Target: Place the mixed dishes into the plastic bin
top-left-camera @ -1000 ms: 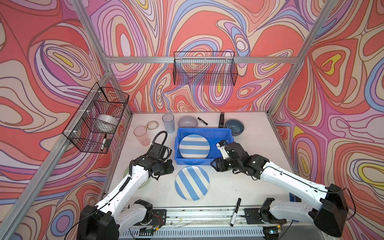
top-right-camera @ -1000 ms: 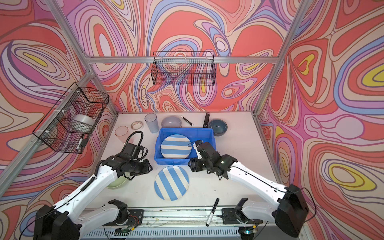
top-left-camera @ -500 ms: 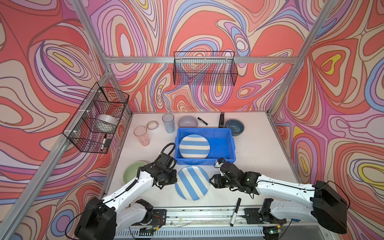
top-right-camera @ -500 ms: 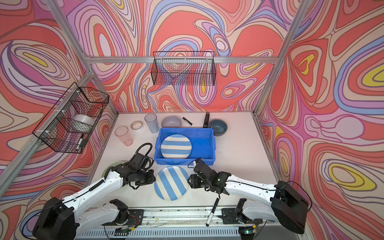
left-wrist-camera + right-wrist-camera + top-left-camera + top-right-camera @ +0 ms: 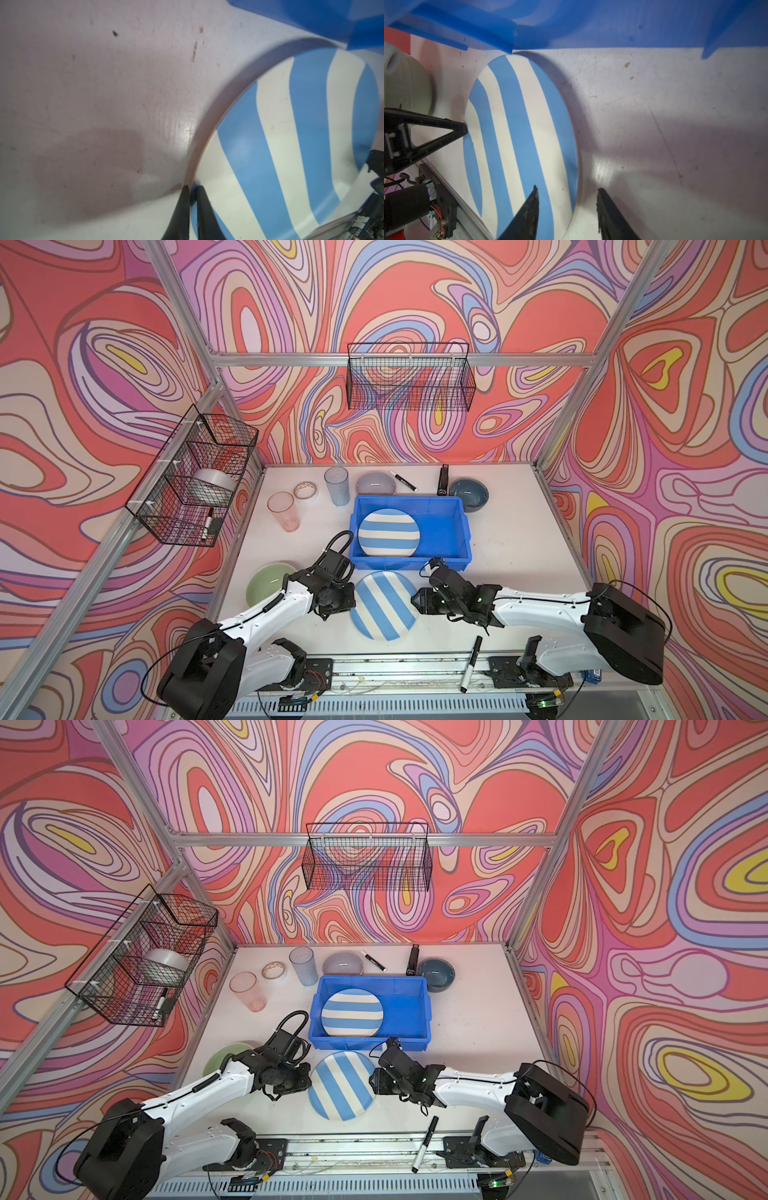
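A blue-white striped plate [image 5: 384,605] [image 5: 343,1085] lies on the table just in front of the blue plastic bin [image 5: 440,526] [image 5: 403,1006]. A second striped plate [image 5: 388,533] rests inside the bin. My left gripper [image 5: 353,601] [image 5: 193,188] is shut on the front plate's left rim, which shows between its fingertips in the left wrist view. My right gripper [image 5: 415,601] [image 5: 568,188] is open and straddles the plate's right rim, one finger over the plate and one over the table.
A green bowl [image 5: 266,583] sits left of my left arm. A pink tumbler [image 5: 284,511] stands left of the bin. A tape roll [image 5: 306,490], bluish tumbler [image 5: 336,485], lavender bowl [image 5: 375,484], markers [image 5: 402,480] and dark blue bowl [image 5: 468,492] stand behind the bin. Another marker [image 5: 471,664] lies at the front edge. Wire baskets [image 5: 409,377] hang on the walls.
Both arms came down from beside the bin to the front plate. The left gripper closed on its left rim. The right gripper narrowed slightly and reached the right rim.
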